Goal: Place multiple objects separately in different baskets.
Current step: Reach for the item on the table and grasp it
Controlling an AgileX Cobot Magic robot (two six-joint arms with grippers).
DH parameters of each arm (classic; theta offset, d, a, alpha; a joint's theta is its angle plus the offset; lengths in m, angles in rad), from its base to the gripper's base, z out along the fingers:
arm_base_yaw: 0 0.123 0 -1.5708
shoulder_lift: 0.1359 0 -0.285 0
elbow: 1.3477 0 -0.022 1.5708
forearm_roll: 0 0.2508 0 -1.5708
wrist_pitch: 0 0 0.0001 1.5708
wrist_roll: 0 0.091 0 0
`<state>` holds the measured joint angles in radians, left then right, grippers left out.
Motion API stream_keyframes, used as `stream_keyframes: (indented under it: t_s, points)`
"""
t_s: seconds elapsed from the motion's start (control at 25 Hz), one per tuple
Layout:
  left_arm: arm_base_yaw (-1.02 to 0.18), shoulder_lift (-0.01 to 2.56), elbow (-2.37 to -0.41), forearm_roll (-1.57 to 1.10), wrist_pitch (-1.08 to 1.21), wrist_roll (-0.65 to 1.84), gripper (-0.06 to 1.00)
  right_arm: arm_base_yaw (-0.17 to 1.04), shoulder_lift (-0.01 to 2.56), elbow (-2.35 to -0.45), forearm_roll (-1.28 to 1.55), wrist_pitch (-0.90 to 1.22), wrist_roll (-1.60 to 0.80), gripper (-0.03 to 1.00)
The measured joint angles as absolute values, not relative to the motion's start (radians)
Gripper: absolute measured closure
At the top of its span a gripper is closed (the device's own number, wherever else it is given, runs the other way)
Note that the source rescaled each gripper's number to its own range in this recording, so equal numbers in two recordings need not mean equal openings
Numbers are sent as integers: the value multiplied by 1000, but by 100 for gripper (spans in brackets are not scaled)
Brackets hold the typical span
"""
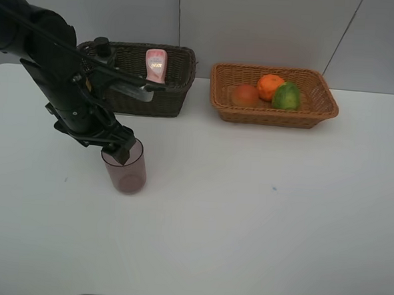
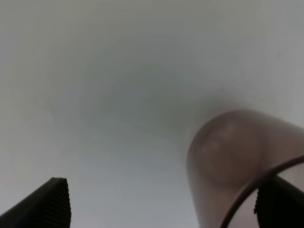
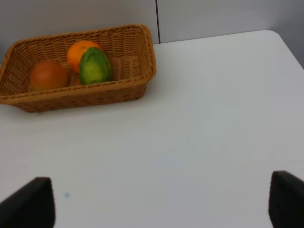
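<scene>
- Wicker count: two baskets at the far side. Tan basket [image 1: 328,109] on the right has three fruits: orange [image 1: 270,86], peach-like fruit [image 1: 245,95], green bumpy fruit [image 1: 287,96].
- Dark basket [image 1: 180,86] on the left: you can see one pink tube [image 1: 155,65]; a dark bottle [image 1: 101,47] shows behind the arm.
- One mauve cup [image 1: 126,172] stands upright on the table [image 1: 259,218], near-left.
- Your left gripper [image 1: 121,151] is spread wide, one finger at the cup's rim, not clamped.
- Right gripper [image 3: 161,202]: spread wide, nothing held.

Both baskets are rough woven wicker: the dark brown basket [image 1: 162,85] and the orange-tan basket [image 1: 272,115]. The mauve cup [image 1: 125,170] looks like smooth translucent plastic. The white worktop [image 1: 246,211] is smooth and matt.
</scene>
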<state>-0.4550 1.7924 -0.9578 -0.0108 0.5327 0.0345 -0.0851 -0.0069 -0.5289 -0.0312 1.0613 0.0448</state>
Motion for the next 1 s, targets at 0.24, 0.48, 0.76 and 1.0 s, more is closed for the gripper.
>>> stream_keyframes:
  t_s: [0.24,0.48,0.76,1.0]
  points:
    - [-455,1823,-958,-18,472,35,-6,-85,-7,-529,-31,1061,45,-3]
    - [-455,1826,-958,-20,457,24,-5,-85,-7,-529,-31,1061,45,-3]
    - [-455,1826,-958,-20,458,8,29,-85,-7,-529,-31,1061,45,-3]
    - [-455,1823,-959,-25,457,0,93,-85,-7,-529,-31,1061,45,-3]
